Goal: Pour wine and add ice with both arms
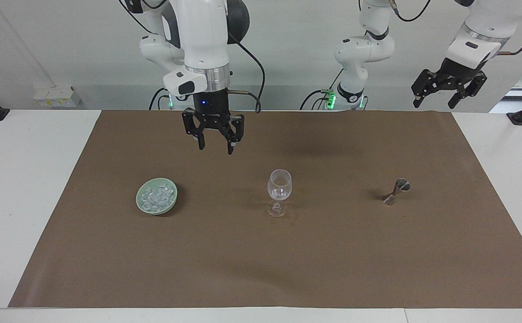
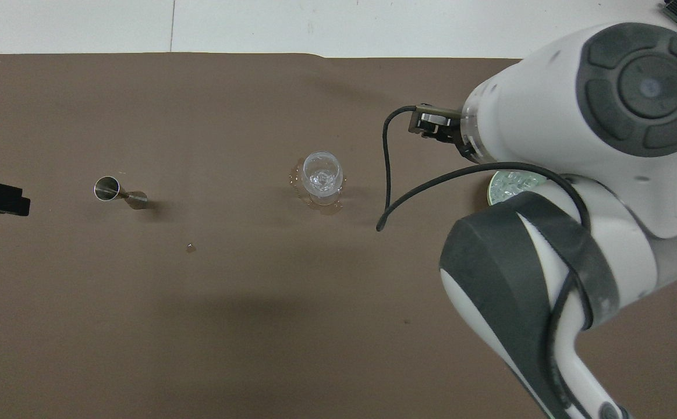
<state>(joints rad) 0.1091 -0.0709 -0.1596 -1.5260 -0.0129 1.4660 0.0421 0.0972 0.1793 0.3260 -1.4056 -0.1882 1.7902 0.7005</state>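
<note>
No text, label, brand or number can be read on anything here.

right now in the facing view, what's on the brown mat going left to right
green bowl of ice → wine glass → metal jigger
</note>
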